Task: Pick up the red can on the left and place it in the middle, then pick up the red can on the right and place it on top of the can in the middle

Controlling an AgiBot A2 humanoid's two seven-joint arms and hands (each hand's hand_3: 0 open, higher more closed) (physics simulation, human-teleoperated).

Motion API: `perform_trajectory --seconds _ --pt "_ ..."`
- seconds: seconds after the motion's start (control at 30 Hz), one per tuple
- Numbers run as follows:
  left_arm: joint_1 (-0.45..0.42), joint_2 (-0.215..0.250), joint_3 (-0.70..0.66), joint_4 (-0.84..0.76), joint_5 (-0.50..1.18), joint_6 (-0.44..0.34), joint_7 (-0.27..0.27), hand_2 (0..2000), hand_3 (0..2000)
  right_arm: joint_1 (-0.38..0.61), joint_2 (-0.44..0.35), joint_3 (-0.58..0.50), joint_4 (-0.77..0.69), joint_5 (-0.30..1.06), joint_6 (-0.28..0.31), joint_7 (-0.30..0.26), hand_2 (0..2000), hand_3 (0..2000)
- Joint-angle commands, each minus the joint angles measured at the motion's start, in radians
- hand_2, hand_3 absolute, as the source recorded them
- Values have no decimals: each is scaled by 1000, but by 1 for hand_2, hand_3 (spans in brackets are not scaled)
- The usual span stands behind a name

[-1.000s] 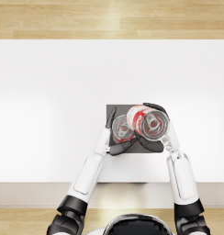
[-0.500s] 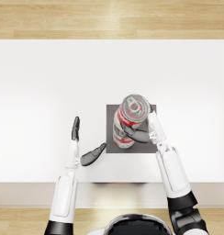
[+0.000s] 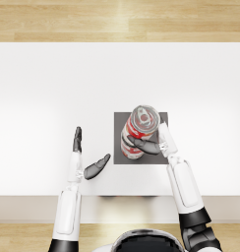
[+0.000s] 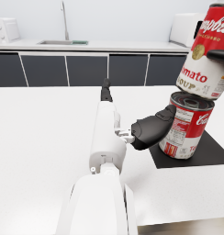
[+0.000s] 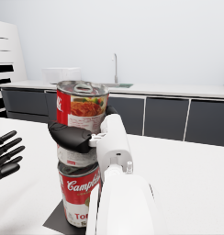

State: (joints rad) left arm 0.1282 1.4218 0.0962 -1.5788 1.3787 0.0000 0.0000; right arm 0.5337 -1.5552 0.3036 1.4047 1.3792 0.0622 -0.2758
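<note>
The right robot hand (image 3: pixel 146 145) is wrapping its dark fingers (image 5: pixel 70 135) around the upper can (image 3: pixel 141 123), clamped on its side just below the label's red band, and the can is sitting tilted rather than square in the left wrist view. Directly beneath that robot hand the lower can (image 4: pixel 187 125) is standing upright on the dark mat (image 4: pixel 210 151), its open rim showing under the held can's base; the two cans are reading as very close, and from these angles I cannot tell whether they are touching or a sliver apart. In the right wrist view the upper can (image 5: pixel 81 121) is lining up nearly over the lower can (image 5: pixel 79 195), with the white forearm rising just beside them both. Over on the other side, the left robot hand (image 3: pixel 87 157) is holding nothing, its fingers spread apart: one long digit is pointing straight ahead along the table (image 3: pixel 43 98), the thumb (image 4: pixel 153 128) is angling toward the mat and hovering near the lower can without touching it. That left robot hand's fingertips are also peeking in at the edge of the right wrist view (image 5: pixel 6 153), splayed and well apart from the stack. Beyond both robot hands, a kitchen counter with a sink and faucet (image 4: pixel 64 20) is running along the far wall.
</note>
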Motion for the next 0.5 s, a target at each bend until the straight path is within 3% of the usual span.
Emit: perform_trajectory --seconds 0.03,0.1,0.23,0.27,0.3,0.47,0.5 --pt "14 4 -20 -5 0 0 0 0 0 12 -6 -6 17 0 -1 -2 0 540" --pt "13 6 -22 -5 0 0 0 0 0 14 -9 -2 24 0 -29 -3 0 0" --pt "0 8 -13 -10 0 0 0 0 0 9 -13 -7 64 0 -53 -5 0 0" --pt "0 9 -10 -10 0 0 0 0 0 29 31 39 76 0 -56 -4 0 0" --pt "1 11 -8 -10 0 0 0 0 0 18 -5 0 93 -1 -58 -4 0 0" --pt "5 17 -8 -60 0 0 0 0 0 28 -10 -24 230 0 -61 -4 0 0" --pt "10 19 -12 -77 0 0 0 0 0 192 326 301 254 0 -62 -4 0 0"
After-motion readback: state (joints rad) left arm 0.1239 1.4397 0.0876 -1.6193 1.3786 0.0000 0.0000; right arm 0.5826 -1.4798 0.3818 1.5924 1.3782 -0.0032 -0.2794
